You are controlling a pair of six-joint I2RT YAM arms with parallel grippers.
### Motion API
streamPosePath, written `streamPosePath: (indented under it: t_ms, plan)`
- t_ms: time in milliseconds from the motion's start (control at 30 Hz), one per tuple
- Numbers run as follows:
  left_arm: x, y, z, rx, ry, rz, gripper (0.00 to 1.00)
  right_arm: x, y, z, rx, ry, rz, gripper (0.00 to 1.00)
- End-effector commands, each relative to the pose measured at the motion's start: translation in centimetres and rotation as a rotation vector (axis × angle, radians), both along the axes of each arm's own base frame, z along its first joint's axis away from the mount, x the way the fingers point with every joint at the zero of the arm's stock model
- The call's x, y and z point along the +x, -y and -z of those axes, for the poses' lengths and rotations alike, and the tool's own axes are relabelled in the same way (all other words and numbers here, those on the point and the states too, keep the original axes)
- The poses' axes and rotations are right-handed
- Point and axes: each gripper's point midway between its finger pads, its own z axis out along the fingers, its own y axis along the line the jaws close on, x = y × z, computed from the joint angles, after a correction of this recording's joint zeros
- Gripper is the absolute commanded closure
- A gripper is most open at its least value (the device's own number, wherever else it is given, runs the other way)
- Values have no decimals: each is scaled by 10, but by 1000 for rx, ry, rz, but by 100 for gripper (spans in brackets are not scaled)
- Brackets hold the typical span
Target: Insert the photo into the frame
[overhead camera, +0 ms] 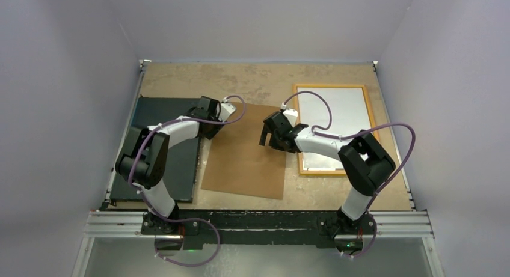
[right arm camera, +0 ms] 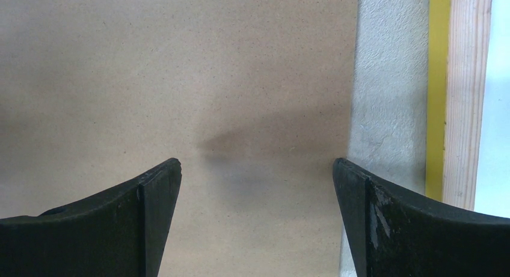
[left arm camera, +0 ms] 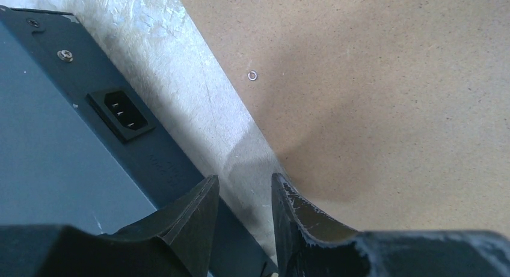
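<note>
At the left of the top view, a flat dark box [overhead camera: 183, 169] lies on the table [overhead camera: 252, 79]. The left wrist view shows a 3-pin power socket [left arm camera: 120, 115] in its side. The left arm bends over this box. Its pincer [left arm camera: 243, 181] hangs low over the strip of bare table between the box and a brown board [overhead camera: 246, 157]. Its 2 fingers [left arm camera: 192, 229] stand a narrow gap apart with nothing between them, and the right-hand finger is at the board's edge. A small metal ring [left arm camera: 252, 76] sits on the board.

The board lies flat in the middle of the top view. The right pincer [right arm camera: 255, 163] hovers over its right-hand part, spread wide and holding nothing.

The frame [overhead camera: 329, 85] lies flat at the upper right of the table, just beside the board but apart from it. A pale sheet fills its opening. I cannot tell whether this is the photo, as no printed face shows.
</note>
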Motion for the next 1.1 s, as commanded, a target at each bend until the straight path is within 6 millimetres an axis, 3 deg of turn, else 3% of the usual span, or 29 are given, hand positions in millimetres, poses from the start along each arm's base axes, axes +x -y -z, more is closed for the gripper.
streamPosePath:
  t_ms: [0, 133, 233, 433, 533, 667, 867, 1067]
  plan:
    - [-9, -18, 17, 86, -32, -20, 64, -8, 22, 0, -51, -34, 44, 1]
    - [-11, -14, 22, 58, -47, -25, 65, -5, 20, -18, -7, -2, 25, 1]
    - [-12, -12, 24, 47, -55, -28, 66, -5, 22, -18, -4, -3, 23, 1]
    - [-14, -12, 26, 44, -57, -23, 67, -8, 22, 0, -24, -42, 29, 1]
    - [-15, -10, 27, 32, -57, -18, 67, -12, 27, 19, -48, -73, 38, 1]
    - [-19, 0, 31, -25, -62, 8, 68, -21, 18, 33, -2, -123, 21, 1]
    - [-27, 10, 45, -73, -125, 19, 69, -2, -10, -3, 153, -42, -3, 1]
    - [-41, 33, 55, -195, -209, 56, 71, 19, -26, -40, 441, -2, 10, 1]
